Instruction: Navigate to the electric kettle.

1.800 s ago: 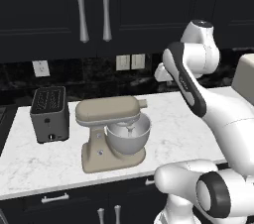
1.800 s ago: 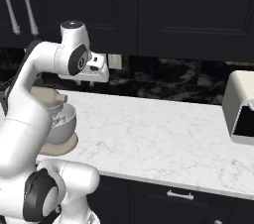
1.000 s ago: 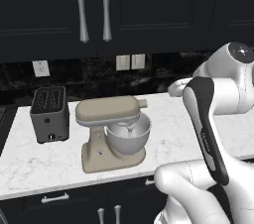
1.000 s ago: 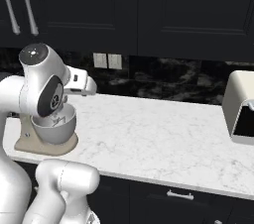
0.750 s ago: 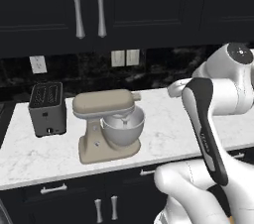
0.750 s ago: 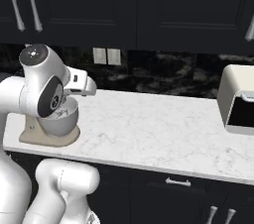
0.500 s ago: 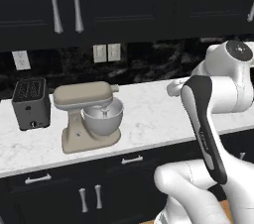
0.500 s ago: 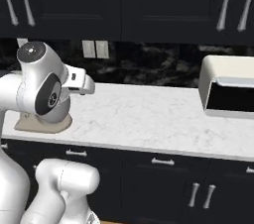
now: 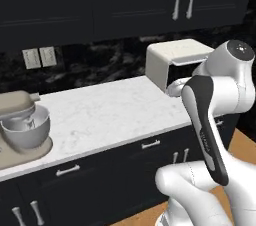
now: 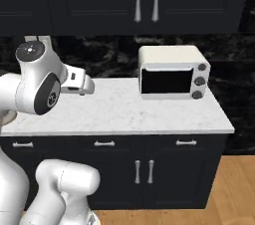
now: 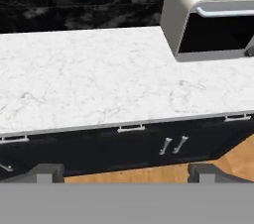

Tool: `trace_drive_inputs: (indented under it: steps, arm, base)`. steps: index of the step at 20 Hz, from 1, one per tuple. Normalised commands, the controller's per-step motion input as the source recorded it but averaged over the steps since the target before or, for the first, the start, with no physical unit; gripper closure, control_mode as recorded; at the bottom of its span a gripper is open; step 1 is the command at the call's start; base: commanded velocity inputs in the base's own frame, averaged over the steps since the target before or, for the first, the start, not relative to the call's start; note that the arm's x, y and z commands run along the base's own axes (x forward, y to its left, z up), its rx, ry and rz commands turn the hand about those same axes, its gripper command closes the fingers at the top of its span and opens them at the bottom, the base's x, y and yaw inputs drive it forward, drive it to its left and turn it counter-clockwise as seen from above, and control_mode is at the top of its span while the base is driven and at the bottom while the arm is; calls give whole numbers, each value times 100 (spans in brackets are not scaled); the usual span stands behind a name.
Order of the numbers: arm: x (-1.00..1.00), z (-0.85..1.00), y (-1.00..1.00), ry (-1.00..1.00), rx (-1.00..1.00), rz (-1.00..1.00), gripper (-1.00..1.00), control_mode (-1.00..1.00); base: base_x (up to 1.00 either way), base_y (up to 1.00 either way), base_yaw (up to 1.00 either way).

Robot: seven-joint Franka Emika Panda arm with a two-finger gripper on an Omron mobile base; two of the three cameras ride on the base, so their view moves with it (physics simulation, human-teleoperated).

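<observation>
Step in hand, by my read: travel/search leg of the nav. You're parked off the counter (image 10: 149,114), not yet at the goal. No kettle to be made out on the stretch of counter in front of you, so I can't place it rel. to the pincer; judge it lies somewhere off this stretch.

What's on the counter:
- toaster oven (image 10: 172,72) – cream body, dark glass door, knobs down one side. Sits near the counter's right end, against the black backsplash.
- stand mixer (image 9: 22,122) w/ steel bowl – at the left edge of the left base view. Steel bowl isn't the kettle; don't stop for it.
- marble between them is bare.

Pincer (image 11: 124,171): hand view looks down over the counter front edge, drawer pulls and wood floor (image 11: 149,171) below. Fingertips (image 11: 47,171) stand wide apart at the bottom corners, nothing between them. So spread, carrying nothing. Arm is folded up close to the body, hand held over the floor in front of the counter, touching nothing.

Next move, my judgement: base work, not arm work. Counter ends just past the toaster oven, so you'll need to drive/turn to bring other counter runs into view, keep the arm tucked while rolling. Look for a grey metal jug w/ side handle. Risk: swinging the elbow near the cabinet fronts (image 10: 139,169) while turning.
</observation>
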Motion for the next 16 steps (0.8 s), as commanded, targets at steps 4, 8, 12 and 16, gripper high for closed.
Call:
trace_drive_inputs:
  steps: [4, 8, 12, 16]
  arm:
    - [0, 0, 0, 0, 0, 0, -100, 100]
    - [0, 0, 0, 0, 0, 0, -100, 100]
    - [0, 0, 0, 0, 0, 0, -100, 100]
    - [0, 0, 0, 0, 0, 0, -100, 100]
  base:
    - [-20, -97, -38]
    - [-16, -41, -71]
    - [-15, 0, -86]
    - [-30, 0, -85]
